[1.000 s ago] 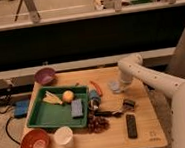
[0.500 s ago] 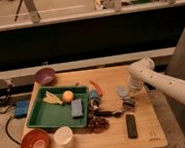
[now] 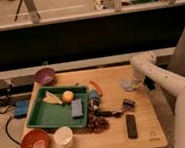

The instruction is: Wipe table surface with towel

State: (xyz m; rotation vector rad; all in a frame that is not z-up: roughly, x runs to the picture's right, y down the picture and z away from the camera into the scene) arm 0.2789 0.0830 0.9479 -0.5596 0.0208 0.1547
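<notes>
- Swing rightward by white robot arm (image 3: pixel 144 65) over last second; set jaws at small grey-blue cloth towel (image 3: pixel 125 85), right side of wooden desk (image 3: pixel 149 120).
- Could not tell jaws' opening; likely holding the cloth.
- Likely began wiping.

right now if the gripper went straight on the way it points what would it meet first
Pointing down at the right of the table, the gripper would likely meet the table top first.

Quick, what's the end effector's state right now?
End effector: cannot be told; it sits low over the right side of the table, at a grey cloth.
</notes>
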